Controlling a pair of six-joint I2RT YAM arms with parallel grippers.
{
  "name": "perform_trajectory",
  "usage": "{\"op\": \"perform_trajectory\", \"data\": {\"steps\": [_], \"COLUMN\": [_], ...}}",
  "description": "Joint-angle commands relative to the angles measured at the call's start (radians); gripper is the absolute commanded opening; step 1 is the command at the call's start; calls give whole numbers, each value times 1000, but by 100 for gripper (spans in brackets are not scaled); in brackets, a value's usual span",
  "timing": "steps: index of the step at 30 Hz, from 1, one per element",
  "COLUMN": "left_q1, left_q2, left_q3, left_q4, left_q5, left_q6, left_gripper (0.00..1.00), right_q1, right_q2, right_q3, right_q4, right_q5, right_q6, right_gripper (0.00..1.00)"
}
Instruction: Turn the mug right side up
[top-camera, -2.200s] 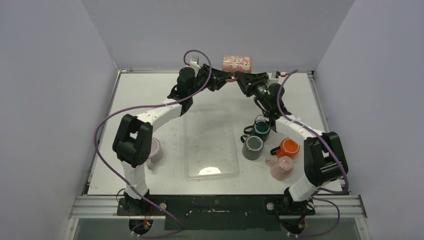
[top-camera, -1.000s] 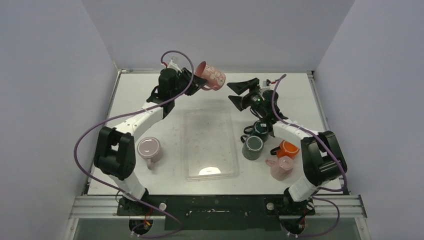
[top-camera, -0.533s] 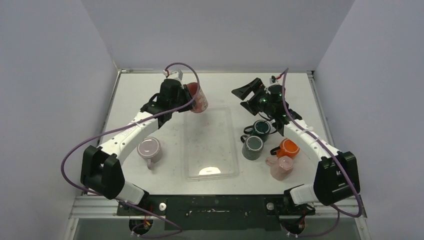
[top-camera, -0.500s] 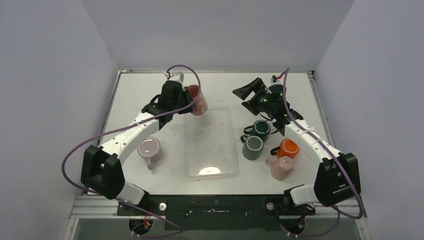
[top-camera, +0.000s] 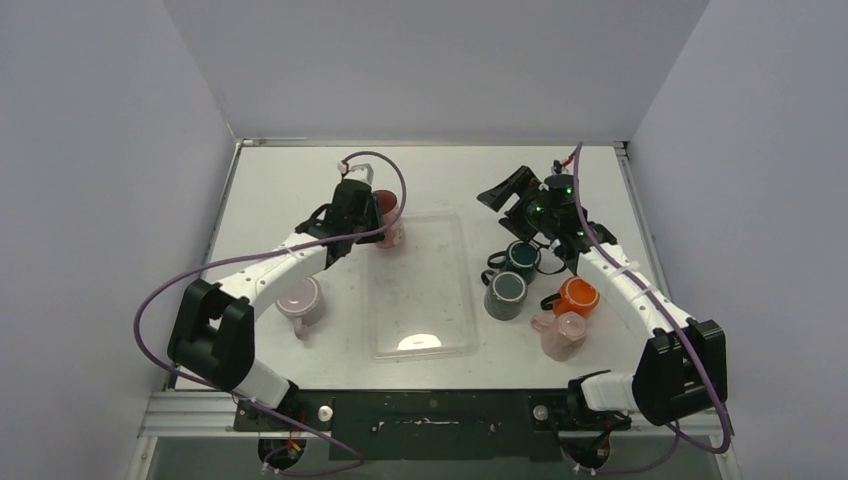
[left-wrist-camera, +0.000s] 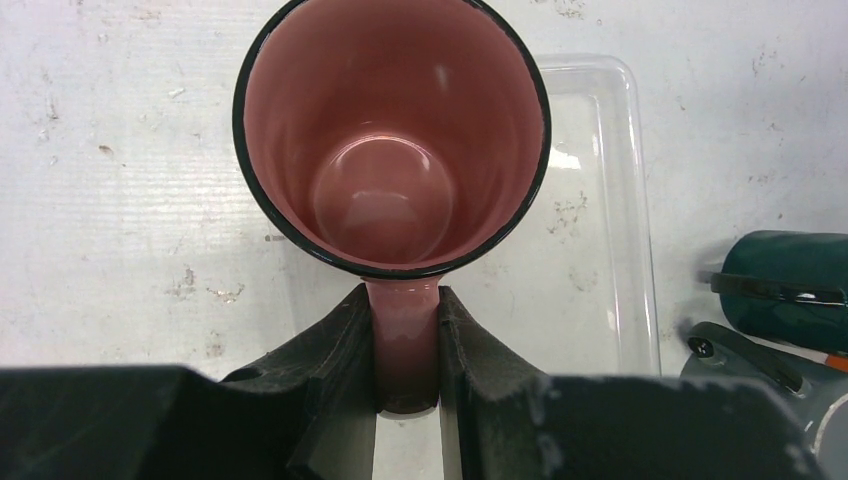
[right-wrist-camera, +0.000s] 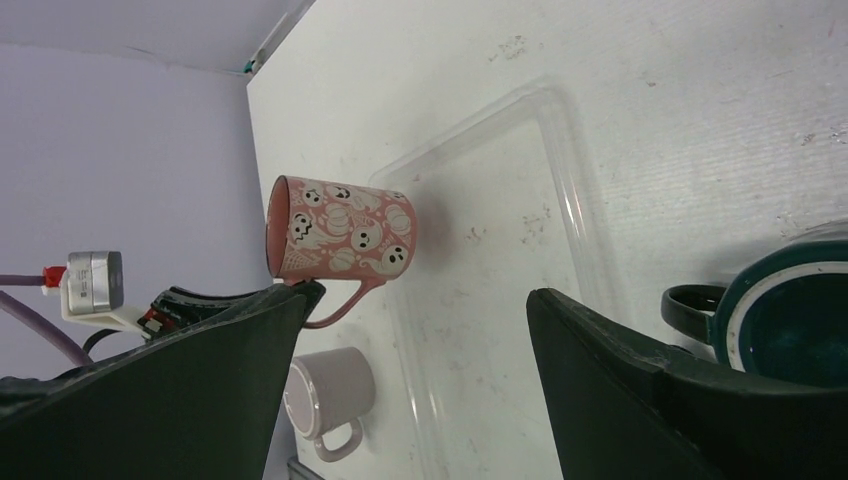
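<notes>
Pink mug (top-camera: 388, 213).

Top view: it stands upright, mouth up, at the far-left corner of the clear tray (top-camera: 455, 300). The left gripper (top-camera: 368, 212) is clamped on its handle. The right gripper (top-camera: 507, 200) hangs well apart, jaws spread, holding nothing. A lilac mug (top-camera: 300, 298) stands left of the tray; teal mug (top-camera: 523, 256), grey mug (top-camera: 505, 292) and orange mug (top-camera: 576, 296) stand right of it.

Left wrist view: dark rim, glossy pink interior; both fingers pinch the handle.

Right wrist view: the mug's print shows white ghosts and pumpkins. Whether the base touches down, I cannot tell.
</notes>
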Motion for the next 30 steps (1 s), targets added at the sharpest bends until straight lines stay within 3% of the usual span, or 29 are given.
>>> {"op": "perform_trajectory", "data": {"steps": [1, 12, 16, 21, 25, 30], "left_q1": [-8, -8, -9, -8, -8, -8], "left_q2": [1, 57, 55, 2, -51, -117], "left_q3": [-18, -118, -126, -135, -143, -149], "left_q4": [267, 375, 360, 360, 365, 343], "left_q5": [-13, -58, -55, -18, 18, 29], "left_q6": [42, 80, 102, 106, 99, 91], "left_gripper": [0, 2, 32, 58, 73, 84], "right_q1": [-14, -16, -17, -16, -14, -15], "right_q2": [-49, -71, -68, -48, -39, -42], "right_q3": [-6, 15, 43, 119, 169, 177], "right_q4": [-14, -129, -208, -373, -503, -530], "right_q5": [21, 48, 75, 175, 265, 317], "right_q6": [-25, -94, -134, -185, -220, -239], "right_gripper": [85, 86, 87, 87, 87, 87]}}
